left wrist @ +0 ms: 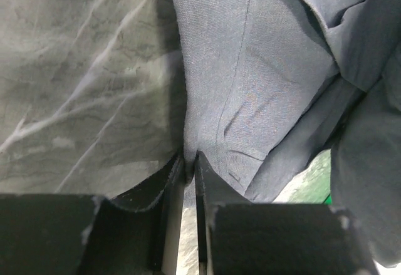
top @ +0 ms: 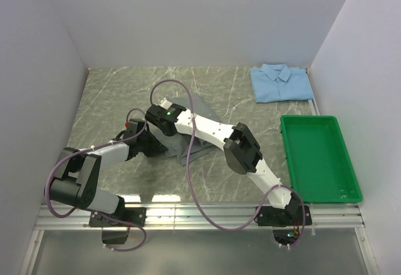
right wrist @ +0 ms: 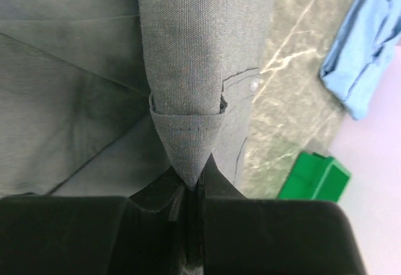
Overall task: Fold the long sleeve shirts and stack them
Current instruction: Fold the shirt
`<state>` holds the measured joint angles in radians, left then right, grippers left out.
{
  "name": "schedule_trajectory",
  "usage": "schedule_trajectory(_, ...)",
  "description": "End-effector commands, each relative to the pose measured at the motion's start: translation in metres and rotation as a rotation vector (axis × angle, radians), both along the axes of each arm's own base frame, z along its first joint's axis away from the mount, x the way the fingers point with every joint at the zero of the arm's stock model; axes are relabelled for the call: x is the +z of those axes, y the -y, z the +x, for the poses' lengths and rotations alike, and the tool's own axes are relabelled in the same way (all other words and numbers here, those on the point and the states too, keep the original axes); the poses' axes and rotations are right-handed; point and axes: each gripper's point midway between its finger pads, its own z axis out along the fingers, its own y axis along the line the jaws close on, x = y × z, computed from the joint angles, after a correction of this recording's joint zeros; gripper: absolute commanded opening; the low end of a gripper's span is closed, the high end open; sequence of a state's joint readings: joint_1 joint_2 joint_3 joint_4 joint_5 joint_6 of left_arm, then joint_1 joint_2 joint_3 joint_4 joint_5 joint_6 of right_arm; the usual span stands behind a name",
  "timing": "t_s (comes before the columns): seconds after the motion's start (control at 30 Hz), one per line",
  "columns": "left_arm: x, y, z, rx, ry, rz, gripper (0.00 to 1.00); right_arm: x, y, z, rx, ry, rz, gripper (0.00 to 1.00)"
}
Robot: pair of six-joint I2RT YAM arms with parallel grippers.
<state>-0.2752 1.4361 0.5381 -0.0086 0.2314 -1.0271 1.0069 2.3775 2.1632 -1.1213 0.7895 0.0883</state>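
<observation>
Left of green tray: grey shirt bunched, edge clamped by left gripper, sleeve fold clamped by right gripper, presumably so it can be folded over. Blue shirt laid folded beyond tray.

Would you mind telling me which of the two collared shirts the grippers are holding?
The plain grey cloth shirt, pinched by left gripper and right gripper; the light blue cloth shirt lies folded apart.

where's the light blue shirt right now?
Top view: the light blue shirt lies folded at the far right, just beyond the green tray, well apart from the grey shirt in the middle.
</observation>
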Motion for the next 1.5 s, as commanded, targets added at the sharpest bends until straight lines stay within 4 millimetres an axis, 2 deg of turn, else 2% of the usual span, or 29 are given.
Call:
schedule_trajectory(0.0, 0.017, 0.007, 0.008, -0.005, 0.073, -0.054, 0.17, 0.007, -0.021, -0.009, -0.012, -0.003, 0.106, 0.06)
schedule_trajectory(0.13, 0.016, 0.007, 0.006, -0.004, 0.067, -0.059, 0.17, 0.000, -0.036, -0.021, 0.006, -0.061, 0.182, 0.16)
schedule_trajectory(0.3, 0.012, 0.007, 0.003, 0.002, 0.058, -0.061, 0.17, 0.008, -0.049, -0.028, 0.027, -0.089, 0.314, 0.21)
schedule_trajectory(0.33, 0.013, 0.007, 0.003, 0.001, 0.058, -0.065, 0.16, 0.008, -0.054, -0.031, 0.036, -0.105, 0.344, 0.25)
schedule_trajectory(0.37, 0.011, 0.007, 0.003, 0.001, 0.053, -0.066, 0.17, 0.013, -0.059, -0.031, 0.039, -0.100, 0.386, 0.25)
schedule_trajectory(0.57, 0.011, 0.007, 0.003, 0.004, 0.057, -0.068, 0.16, 0.000, -0.065, -0.030, -0.004, -0.118, 0.431, 0.28)
schedule_trajectory(0.63, 0.012, 0.008, 0.003, 0.002, 0.058, -0.068, 0.16, 0.003, -0.069, -0.028, -0.018, -0.112, 0.463, 0.28)
schedule_trajectory(0.67, 0.012, 0.007, 0.003, 0.004, 0.058, -0.067, 0.16, 0.005, -0.073, -0.030, -0.013, -0.123, 0.487, 0.27)
schedule_trajectory(0.7, 0.011, 0.007, 0.002, 0.003, 0.057, -0.067, 0.16, 0.006, -0.074, -0.030, -0.012, -0.124, 0.499, 0.22)
schedule_trajectory(0.77, 0.012, 0.008, 0.003, 0.002, 0.059, -0.069, 0.16, 0.013, -0.079, -0.028, -0.021, -0.110, 0.541, 0.05)
schedule_trajectory(0.8, 0.011, 0.008, 0.003, 0.002, 0.057, -0.068, 0.16, 0.014, -0.082, -0.030, -0.016, -0.113, 0.553, 0.00)
schedule_trajectory(0.9, 0.011, 0.008, 0.003, -0.001, 0.056, -0.070, 0.16, 0.015, -0.087, -0.029, -0.023, -0.123, 0.585, 0.00)
schedule_trajectory(1.07, 0.012, 0.007, 0.003, 0.004, 0.060, -0.066, 0.16, 0.006, -0.089, -0.031, -0.034, -0.143, 0.585, 0.00)
schedule_trajectory(1.17, 0.013, 0.006, 0.003, 0.009, 0.061, -0.058, 0.16, -0.002, -0.087, -0.033, -0.028, -0.162, 0.574, 0.10)
schedule_trajectory(1.2, 0.013, 0.004, 0.004, 0.013, 0.060, -0.052, 0.16, -0.003, -0.087, -0.035, -0.026, -0.170, 0.569, 0.21)
schedule_trajectory(1.27, 0.015, 0.004, 0.005, 0.013, 0.066, -0.047, 0.16, -0.007, -0.087, -0.040, -0.029, -0.194, 0.573, 0.26)
schedule_trajectory(1.3, 0.016, 0.003, 0.006, 0.014, 0.071, -0.043, 0.17, -0.004, -0.089, -0.042, -0.024, -0.199, 0.584, 0.32)
schedule_trajectory(1.4, 0.020, 0.000, 0.006, 0.020, 0.076, -0.023, 0.18, 0.017, -0.097, -0.044, 0.000, -0.201, 0.653, 0.41)
schedule_trajectory(1.43, 0.025, -0.002, 0.009, 0.028, 0.092, -0.018, 0.18, 0.035, -0.099, -0.044, 0.014, -0.186, 0.693, 0.41)
schedule_trajectory(1.47, 0.025, -0.004, 0.006, 0.032, 0.075, -0.005, 0.20, 0.045, -0.102, -0.046, 0.027, -0.193, 0.725, 0.42)
